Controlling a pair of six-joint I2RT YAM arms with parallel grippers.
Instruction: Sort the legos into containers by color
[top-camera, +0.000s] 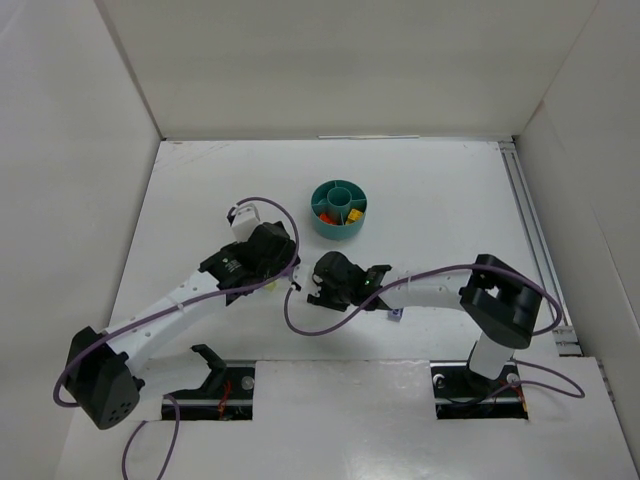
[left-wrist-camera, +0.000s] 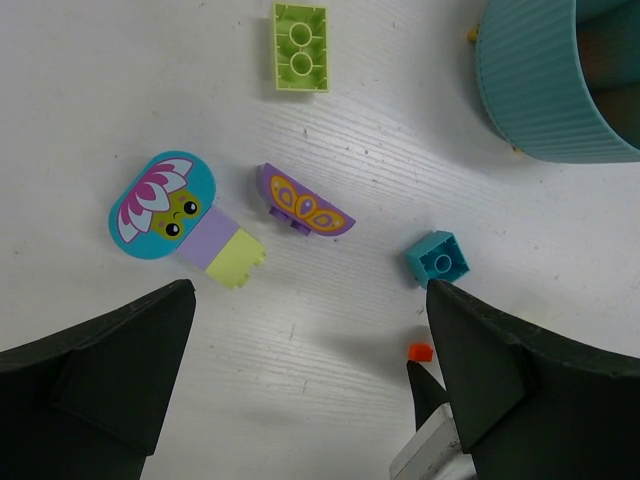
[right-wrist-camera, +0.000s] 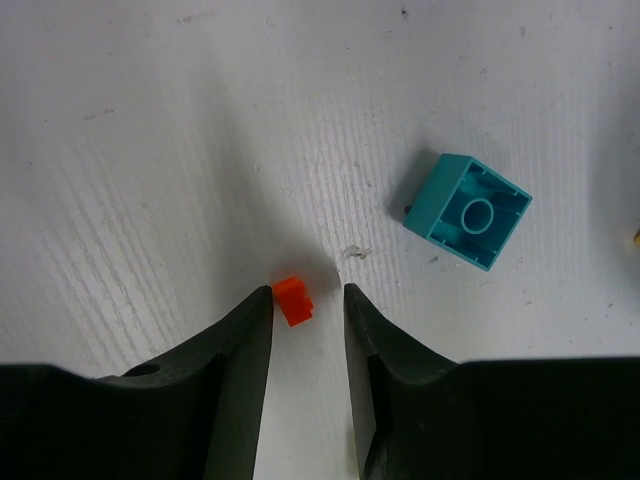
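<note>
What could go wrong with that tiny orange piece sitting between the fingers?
The orange brick is tiny and sits off-centre, nearer one finger of the right gripper, so closing could flick it away or pinch just a corner. The teal brick lies close by and might get nudged. The left gripper hovers open over the same patch, so the two could bump.
</note>
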